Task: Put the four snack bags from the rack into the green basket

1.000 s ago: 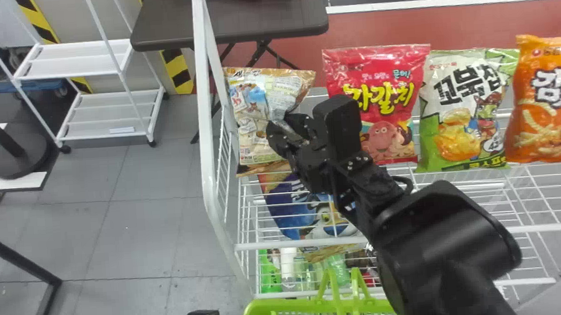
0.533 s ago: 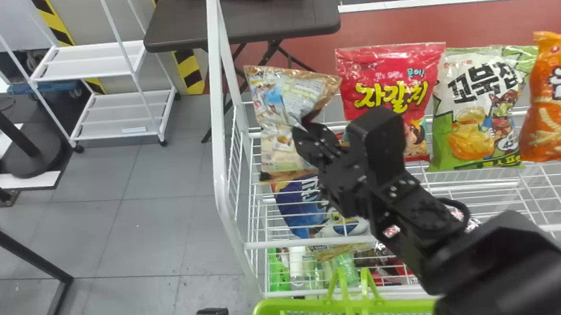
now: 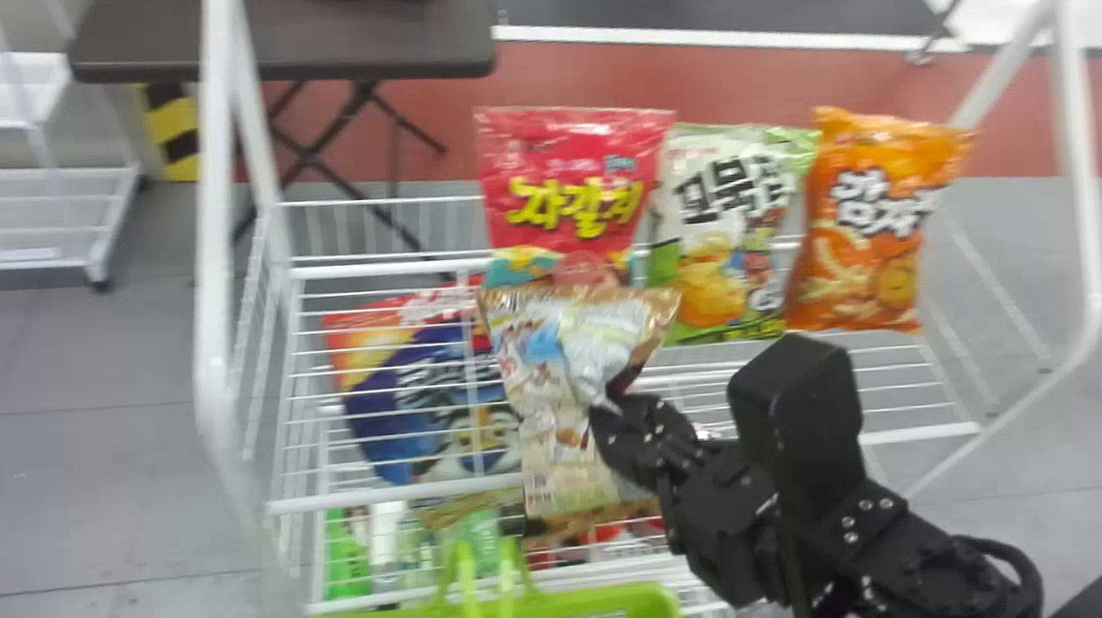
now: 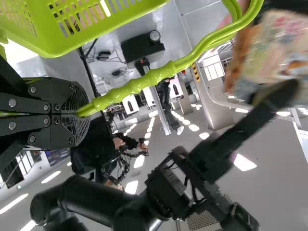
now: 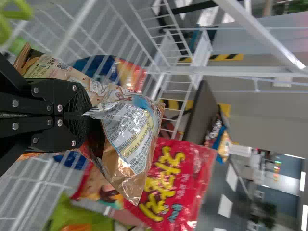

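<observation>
the right gripper [image 3: 616,413] has its fingers clenched on a beige snack bag [image 3: 561,454], which hangs by the rack's front rail [image 3: 380,497], overlapping the red bag's lower edge. that red bag [image 3: 581,181], the green-and-white bag [image 3: 710,230] and the orange bag [image 3: 865,219] stand in a row, left to right, on the rack's upper level. the green basket [image 3: 620,603] is near the rack's front left corner, its handle [image 4: 134,86] grasped between the left gripper's [image 4: 79,114] fingers.

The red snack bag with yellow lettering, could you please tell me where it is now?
In the head view, the red bag stands on the white wire rack, just left of the green-and-white snack bag.
</observation>
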Controlling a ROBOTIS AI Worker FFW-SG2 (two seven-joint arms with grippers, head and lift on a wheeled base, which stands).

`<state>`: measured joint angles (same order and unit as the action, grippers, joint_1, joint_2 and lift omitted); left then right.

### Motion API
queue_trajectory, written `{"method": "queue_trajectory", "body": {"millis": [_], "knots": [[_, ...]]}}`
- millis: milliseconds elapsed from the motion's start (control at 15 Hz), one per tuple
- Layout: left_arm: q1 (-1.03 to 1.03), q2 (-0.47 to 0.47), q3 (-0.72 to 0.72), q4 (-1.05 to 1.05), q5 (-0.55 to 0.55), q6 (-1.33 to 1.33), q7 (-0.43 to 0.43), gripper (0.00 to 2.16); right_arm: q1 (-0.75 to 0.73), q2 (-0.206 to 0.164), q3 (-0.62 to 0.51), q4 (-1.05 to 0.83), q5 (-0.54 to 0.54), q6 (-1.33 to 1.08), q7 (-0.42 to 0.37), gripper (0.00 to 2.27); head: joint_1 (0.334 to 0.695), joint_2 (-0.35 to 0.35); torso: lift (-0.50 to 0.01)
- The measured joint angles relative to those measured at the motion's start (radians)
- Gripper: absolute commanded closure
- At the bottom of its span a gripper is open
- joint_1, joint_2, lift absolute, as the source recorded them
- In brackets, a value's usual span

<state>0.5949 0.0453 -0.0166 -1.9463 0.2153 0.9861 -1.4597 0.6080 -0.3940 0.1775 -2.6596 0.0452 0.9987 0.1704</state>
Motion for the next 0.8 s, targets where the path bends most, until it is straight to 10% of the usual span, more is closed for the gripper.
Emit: {"method": "queue_trajectory", "body": {"millis": [800], "knots": [[0.005, -0.016, 0.003, 0.025, 0.001, -0.068, 0.013, 2.14, 0.150, -0.038, -0.066, -0.095, -0.128, 0.460, 0.144, 2.19, 0.695, -0.350, -0.006]]}}
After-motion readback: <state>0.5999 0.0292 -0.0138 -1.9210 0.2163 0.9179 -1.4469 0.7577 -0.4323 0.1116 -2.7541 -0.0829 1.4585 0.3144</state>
